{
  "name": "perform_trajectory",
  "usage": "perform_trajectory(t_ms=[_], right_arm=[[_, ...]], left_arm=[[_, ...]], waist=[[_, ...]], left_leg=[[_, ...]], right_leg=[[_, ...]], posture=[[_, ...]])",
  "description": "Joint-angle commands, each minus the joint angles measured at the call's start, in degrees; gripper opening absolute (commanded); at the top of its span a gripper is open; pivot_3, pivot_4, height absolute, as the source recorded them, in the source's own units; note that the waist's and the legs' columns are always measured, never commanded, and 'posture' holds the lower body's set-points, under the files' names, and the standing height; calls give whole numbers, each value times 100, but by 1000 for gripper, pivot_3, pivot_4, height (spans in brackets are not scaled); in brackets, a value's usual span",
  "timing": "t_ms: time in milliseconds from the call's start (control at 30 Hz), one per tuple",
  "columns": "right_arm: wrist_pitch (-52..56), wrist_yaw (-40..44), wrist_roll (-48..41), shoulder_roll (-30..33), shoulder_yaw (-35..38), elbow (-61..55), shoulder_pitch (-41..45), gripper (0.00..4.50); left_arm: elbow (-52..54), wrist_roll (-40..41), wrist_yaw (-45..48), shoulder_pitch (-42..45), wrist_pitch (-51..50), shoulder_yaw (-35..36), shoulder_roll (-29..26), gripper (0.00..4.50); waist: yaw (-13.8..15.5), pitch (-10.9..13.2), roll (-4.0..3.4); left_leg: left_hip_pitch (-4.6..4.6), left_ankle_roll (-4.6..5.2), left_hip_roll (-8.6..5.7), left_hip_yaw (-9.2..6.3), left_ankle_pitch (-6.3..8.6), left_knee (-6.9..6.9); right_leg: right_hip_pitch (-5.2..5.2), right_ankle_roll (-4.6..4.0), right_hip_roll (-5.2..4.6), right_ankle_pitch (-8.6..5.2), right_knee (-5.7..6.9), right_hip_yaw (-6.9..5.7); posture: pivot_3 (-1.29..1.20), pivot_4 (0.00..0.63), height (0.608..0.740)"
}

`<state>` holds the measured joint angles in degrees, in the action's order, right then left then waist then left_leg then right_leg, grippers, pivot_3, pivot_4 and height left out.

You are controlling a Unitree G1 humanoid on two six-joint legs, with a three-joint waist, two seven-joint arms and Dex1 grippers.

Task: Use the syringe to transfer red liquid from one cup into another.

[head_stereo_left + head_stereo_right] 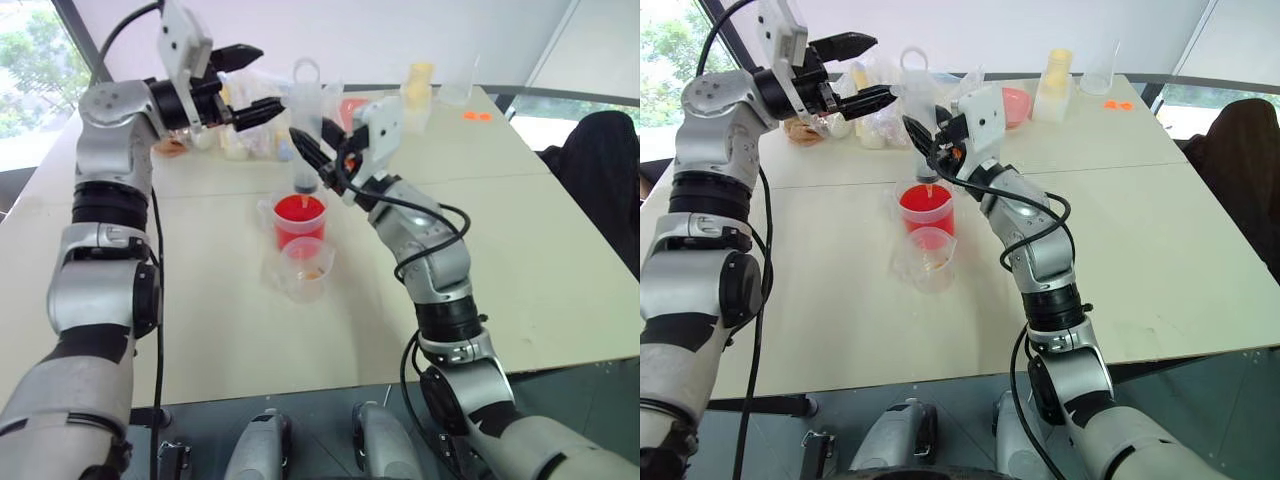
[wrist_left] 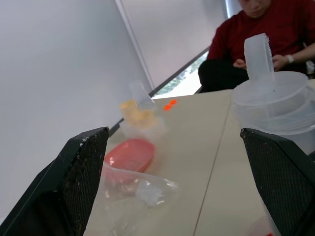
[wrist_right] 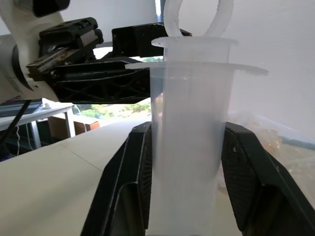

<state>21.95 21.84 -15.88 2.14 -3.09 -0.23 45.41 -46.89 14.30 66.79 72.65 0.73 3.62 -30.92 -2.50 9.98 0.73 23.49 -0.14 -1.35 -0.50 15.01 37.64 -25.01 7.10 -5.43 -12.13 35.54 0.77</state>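
Here the right gripper (image 1: 312, 150) is clamped on the barrel of the syringe (image 1: 305, 120), holding it upright directly over the taller cup (image 1: 299, 222), which stands on the table (image 1: 520, 260). The syringe's small orange tip hangs just above the red liquid (image 1: 299, 209) in that cup; whether the tip touches the surface is hard to make out. The plunger's looped handle stands just above the barrel, and from the right wrist view the two black fingers press the clear barrel from both sides.

The left gripper (image 1: 252, 80) is above and beyond the taller cup, on its left side, level with the top of the syringe. Its jaws are spread wide and hold nothing, with their tips near the plunger top but apart from it.

The shorter cup (image 1: 304, 268) stands just beside the taller cup on its near side, apparently touching it, mostly colourless with a faint orange tint low down.

Beyond the taller cup, at the table's far side, lie a pink bowl (image 1: 1014, 103) and crumpled clear wrapping (image 2: 140, 187). Past the right edge a person in a red top (image 2: 275, 24) sits.
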Motion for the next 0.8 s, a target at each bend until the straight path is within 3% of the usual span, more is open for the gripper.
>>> perform_trajectory(t_ms=[33,567,800], right_arm=[[-160,-21,64,-81,-86,27,24,1443],[-542,-75,359,-289,-282,629,4,1443],[-643,-103,451,-298,-233,832,60,1443]], left_arm=[[406,159,140,104,-16,101,1,4500],[733,403,18,197,-416,364,101,4500],[1247,353,685,-134,-788,145,-296,4500]], waist=[[-2,0,0],[1,0,0],[-28,0,0]], left_leg=[[0,0,0,0,0,1],[0,1,0,-2,0,24],[-3,1,3,-2,0,30]], right_leg=[[0,0,0,0,1,0],[1,0,0,0,26,0],[-3,0,5,-1,44,8]], posture=[[0,150,740],[0,150,740],[0,150,740]])
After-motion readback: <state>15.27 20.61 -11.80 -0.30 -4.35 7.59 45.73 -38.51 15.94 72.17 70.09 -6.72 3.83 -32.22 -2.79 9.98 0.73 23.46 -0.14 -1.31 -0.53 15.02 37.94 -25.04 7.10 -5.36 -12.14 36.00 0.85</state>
